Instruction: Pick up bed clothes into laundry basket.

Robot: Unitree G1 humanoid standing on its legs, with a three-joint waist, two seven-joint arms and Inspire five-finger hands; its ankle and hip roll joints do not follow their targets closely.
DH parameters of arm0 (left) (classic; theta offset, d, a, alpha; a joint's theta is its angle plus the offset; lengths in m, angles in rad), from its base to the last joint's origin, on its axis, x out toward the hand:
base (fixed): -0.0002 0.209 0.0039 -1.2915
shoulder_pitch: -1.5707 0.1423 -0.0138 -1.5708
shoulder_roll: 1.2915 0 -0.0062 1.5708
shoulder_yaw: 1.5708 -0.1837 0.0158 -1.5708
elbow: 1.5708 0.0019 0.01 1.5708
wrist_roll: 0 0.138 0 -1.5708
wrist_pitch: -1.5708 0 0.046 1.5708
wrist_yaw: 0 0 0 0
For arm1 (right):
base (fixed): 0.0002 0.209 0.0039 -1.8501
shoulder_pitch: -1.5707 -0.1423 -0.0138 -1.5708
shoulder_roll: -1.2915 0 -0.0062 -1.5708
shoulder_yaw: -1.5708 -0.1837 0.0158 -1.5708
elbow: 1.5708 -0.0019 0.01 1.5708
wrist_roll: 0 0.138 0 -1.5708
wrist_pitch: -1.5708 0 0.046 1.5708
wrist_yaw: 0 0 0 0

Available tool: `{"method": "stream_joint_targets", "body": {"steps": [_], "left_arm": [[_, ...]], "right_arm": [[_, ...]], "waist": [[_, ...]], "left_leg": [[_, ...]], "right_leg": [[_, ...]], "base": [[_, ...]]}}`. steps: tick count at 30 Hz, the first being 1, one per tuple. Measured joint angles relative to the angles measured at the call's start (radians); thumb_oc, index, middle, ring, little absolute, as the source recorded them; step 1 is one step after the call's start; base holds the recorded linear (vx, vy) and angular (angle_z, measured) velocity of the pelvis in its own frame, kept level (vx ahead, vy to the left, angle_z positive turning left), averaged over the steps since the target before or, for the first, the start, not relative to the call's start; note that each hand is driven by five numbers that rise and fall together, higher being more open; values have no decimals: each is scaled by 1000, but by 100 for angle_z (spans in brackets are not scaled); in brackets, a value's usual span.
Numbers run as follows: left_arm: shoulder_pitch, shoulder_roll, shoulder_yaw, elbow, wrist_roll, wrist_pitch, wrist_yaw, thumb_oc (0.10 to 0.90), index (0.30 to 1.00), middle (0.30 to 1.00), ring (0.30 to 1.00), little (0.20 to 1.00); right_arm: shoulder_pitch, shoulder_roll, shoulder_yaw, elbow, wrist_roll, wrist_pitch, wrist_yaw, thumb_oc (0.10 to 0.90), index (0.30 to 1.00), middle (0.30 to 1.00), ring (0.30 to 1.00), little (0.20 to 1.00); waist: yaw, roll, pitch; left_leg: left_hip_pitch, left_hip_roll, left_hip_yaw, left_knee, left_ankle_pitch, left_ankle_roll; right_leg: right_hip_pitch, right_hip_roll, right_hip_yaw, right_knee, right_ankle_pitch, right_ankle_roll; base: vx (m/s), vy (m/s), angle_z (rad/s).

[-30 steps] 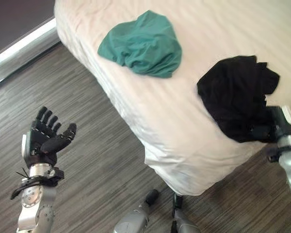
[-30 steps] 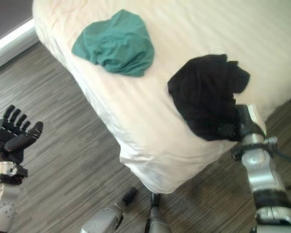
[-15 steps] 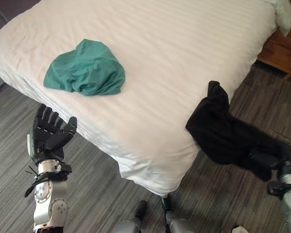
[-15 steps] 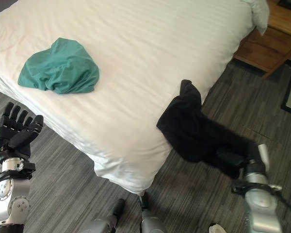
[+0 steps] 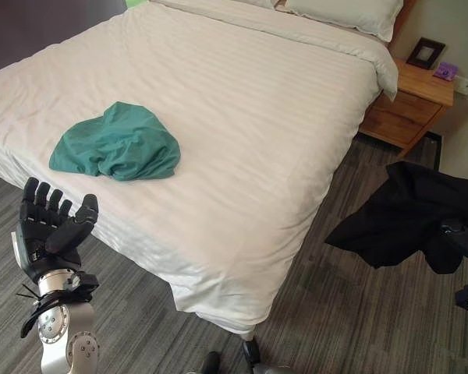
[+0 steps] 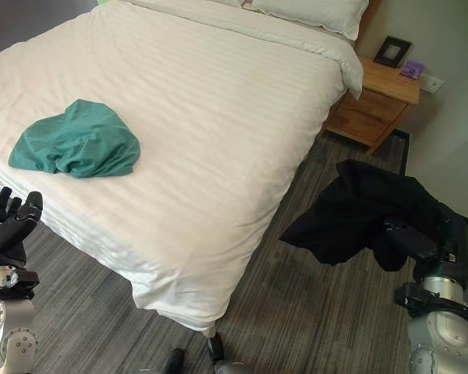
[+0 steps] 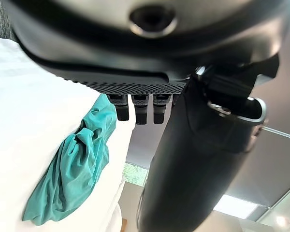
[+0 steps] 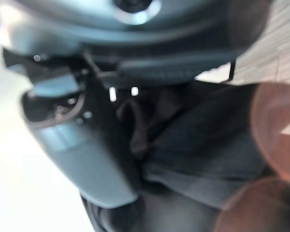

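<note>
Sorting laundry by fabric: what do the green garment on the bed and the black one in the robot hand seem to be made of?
Green garment: looks like thin matte knit, perhaps cotton jersey; it lies in soft, fine creases. Black garment: a limp, matte fabric, hanging in loose folds from the right robot hand; its weave cannot be told.

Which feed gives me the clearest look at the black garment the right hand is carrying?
The right eye view: the black garment hangs whole from the right hand, clear of the bed, over the floor. The left eye view cuts it at the frame edge. The right wrist view shows dark folds pressed close to the hand.
</note>
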Motion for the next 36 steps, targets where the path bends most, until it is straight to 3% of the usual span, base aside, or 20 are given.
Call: {"method": "stream_joint_targets", "body": {"steps": [2, 6, 9, 12, 14, 16, 19, 22, 24, 25, 26, 27, 28, 29, 30, 31, 32, 33, 35, 36], "left_arm": [[-2, -15, -19, 0, 9, 3, -1, 800, 900, 900, 900, 900], [-25, -16, -59, -1, 8, 15, -24, 800, 900, 900, 900, 900], [-120, 1, -78, 7, 6, 20, -17, 800, 900, 900, 900, 900], [-171, 78, -98, 52, 7, 20, 5, 800, 900, 900, 900, 900], [-204, 142, -100, 90, 7, 20, 16, 800, 900, 900, 900, 900], [-264, 272, -130, 170, 7, 21, 34, 800, 900, 900, 900, 900], [-370, 391, -172, 308, -1, 21, 46, 800, 900, 900, 900, 900], [-438, 531, -198, 441, -58, 24, 46, 800, 900, 900, 900, 900], [-451, 608, -199, 490, -83, 24, 44, 800, 900, 900, 900, 900], [-465, 634, -206, 507, -99, 37, 38, 800, 900, 900, 900, 900], [-492, 665, -238, 530, -107, 45, 33, 800, 900, 900, 900, 900], [-531, 699, -292, 557, -112, 56, 25, 800, 900, 900, 900, 900], [-565, 722, -350, 570, -111, 64, 11, 800, 900, 900, 900, 900], [-631, 747, -439, 590, -108, 70, -5, 800, 900, 900, 900, 900], [-662, 767, -479, 592, -106, 80, -12, 800, 900, 900, 900, 900], [-694, 810, -534, 583, -80, 87, -38, 800, 900, 900, 900, 900], [-730, 858, -603, 578, -48, 90, -68, 800, 900, 900, 900, 900], [-763, 896, -643, 579, -18, 90, -102, 800, 900, 900, 900, 900], [-862, 916, -694, 583, 30, 85, -130, 800, 900, 900, 900, 900], [-900, 919, -715, 583, 56, 81, -135, 800, 900, 900, 900, 900]], "right_arm": [[1, 55, 84, 0, 0, 2, -3, 400, 300, 300, 300, 300], [-1, 60, 211, 1, 6, 29, 11, 400, 300, 300, 300, 300], [-7, 36, 220, 1, 15, 33, 22, 400, 300, 300, 300, 300], [-55, 33, 231, 1, 24, 32, 22, 400, 300, 300, 300, 300], [-81, 30, 235, 1, 44, 31, 21, 400, 300, 300, 300, 300], [-128, 9, 245, 8, 55, 30, 16, 400, 300, 300, 300, 300], [-163, -50, 251, 8, 60, 30, 18, 400, 300, 300, 300, 300], [-166, -55, 269, 10, 72, 31, 18, 400, 300, 300, 300, 300], [-162, -58, 270, 8, 71, 31, 17, 400, 300, 300, 300, 300], [-152, -61, 260, 9, 72, 33, 14, 400, 300, 300, 300, 300], [-140, -64, 265, 7, 74, 33, 7, 400, 300, 300, 300, 300], [-127, -46, 265, 4, 76, 34, 4, 400, 300, 300, 300, 300], [-118, -47, 275, 3, 80, 35, 3, 400, 300, 300, 300, 300], [-105, -6, 285, -7, 82, 33, -2, 400, 300, 300, 300, 300], [-105, 9, 287, -8, 87, 28, -4, 400, 300, 300, 300, 300], [-106, 45, 323, -6, 88, 29, -2, 400, 300, 300, 300, 300], [-97, 55, 367, -9, 83, 31, 8, 400, 300, 300, 300, 300], [-96, 62, 396, -8, 79, 34, 15, 400, 300, 300, 300, 300], [-86, 63, 417, -1, 73, 47, 31, 400, 300, 300, 300, 300], [-81, 64, 417, 4, 73, 46, 39, 400, 300, 300, 300, 300]], "waist": [[14, 6, -6], [31, 23, -5], [42, 3, 9], [47, -22, 31], [50, -28, 37], [53, -28, 40], [48, 25, 53], [56, 64, 48], [66, 92, 43], [69, 116, 38], [78, 112, 40], [76, 87, 39], [81, 97, 39], [66, 96, 37], [60, 102, 40], [52, 93, 39], [35, 93, 43], [23, 106, 45], [7, 115, 48], [-6, 114, 50]], "left_leg": [[14, 4, 21, -4, -9, -2], [-8, 9, 26, 10, -15, -14], [-114, -20, 16, 200, -57, -53], [-196, -38, 39, 376, -88, -56], [-208, 9, 60, 343, -81, -66], [-229, 97, 64, 222, -40, -127], [-232, 187, 39, 47, 9, -199], [-238, 220, 24, 20, 19, -213], [-224, 217, 12, 27, 17, -200], [-206, 209, 42, 38, 87, -181], [-208, 188, 89, 52, 129, -149], [-218, 140, 115, 94, 116, -126], [-215, 124, 154, 103, 117, -90], [-229, 77, 166, 144, 78, -40], [-226, 88, 186, 142, 102, -73], [-217, 63, 217, 162, 79, -40], [-204, 36, 232, 174, 49, 0], [-189, 41, 239, 166, 62, -12], [-159, 41, 249, 145, 63, 1], [-146, 46, 262, 132, 38, 19]], "right_leg": [[4, 4, -11, 8, -17, -9], [0, 10, -15, 4, -3, -34], [-6, -5, -61, -1, 4, -63], [27, -20, -75, -8, -8, -102], [33, -20, -77, -6, -15, -107], [41, -22, -66, -30, -22, -101], [55, -18, -58, -25, -23, -83], [68, -19, -7, -25, -40, -50], [74, -30, 50, -22, -57, -27], [77, -52, 47, -15, -84, -17], [71, -88, 47, 13, -107, -4], [54, -141, 52, 64, -150, -19], [-8, -180, 36, 230, -190, -8], [-44, -222, 69, 327, -109, -3], [-59, -230, 66, 385, -142, 12], [-94, -271, 56, 438, -95, 16], [-106, -287, 50, 459, 1, 12], [-106, -300, 45, 480, -13, 50], [-96, -283, 16, 471, -48, 101], [-100, -246, -23, 463, -90, 141]], "base": [[-52, -179, -33], [-106, -127, 1], [-99, -63, 49], [66, 47, 36], [165, 136, 16], [190, 181, 11], [245, 298, 10], [282, 417, -33], [246, 563, -66], [181, 616, -66], [156, 563, -47], [211, 730, -33], [220, 722, -15], [181, 581, -3], [163, 536, -7], [106, 316, -24], [182, 485, -37], [135, 296, -34], [205, 530, -30], [141, 406, -48]]}}
